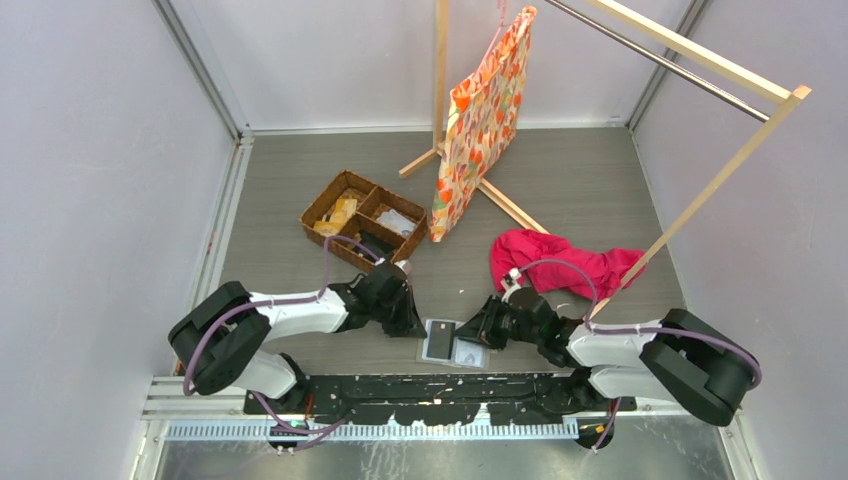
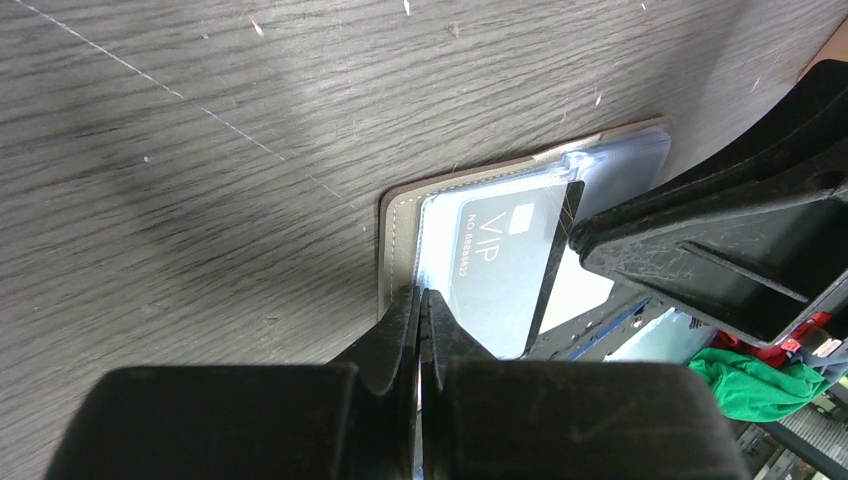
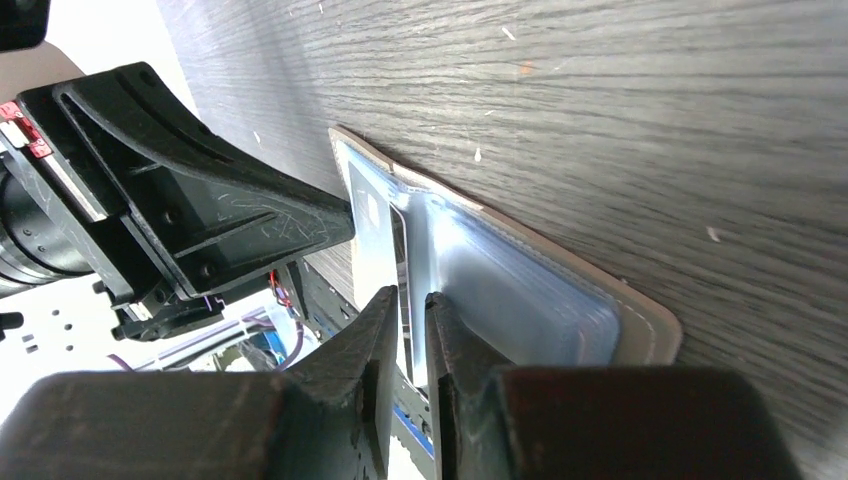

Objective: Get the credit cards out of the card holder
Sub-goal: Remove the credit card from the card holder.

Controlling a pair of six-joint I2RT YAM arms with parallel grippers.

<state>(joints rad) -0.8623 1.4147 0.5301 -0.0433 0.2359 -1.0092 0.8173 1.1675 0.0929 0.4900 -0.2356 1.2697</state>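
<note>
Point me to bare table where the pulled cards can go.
Free: the table left of the wicker basket, out to its left edge; and the far-right patch between the pink cloth and the table's far edge. Crowded: the near edge, where left gripper and right gripper meet at the card holder.

A robot lab's test cell: a grey wood-grain bench [image 1: 560, 180] boxed in by plain white wall panels [image 1: 90, 150] on bare aluminium frame posts [image 1: 200, 70]. A black-and-white left robot arm [image 1: 290, 312] and matching right robot arm [image 1: 620, 345] sit on a black perforated mounting plate [image 1: 440, 392]. Staged props include a pale wooden clothes rack [image 1: 700, 55] and a brown wicker divided basket [image 1: 325, 200].
</note>
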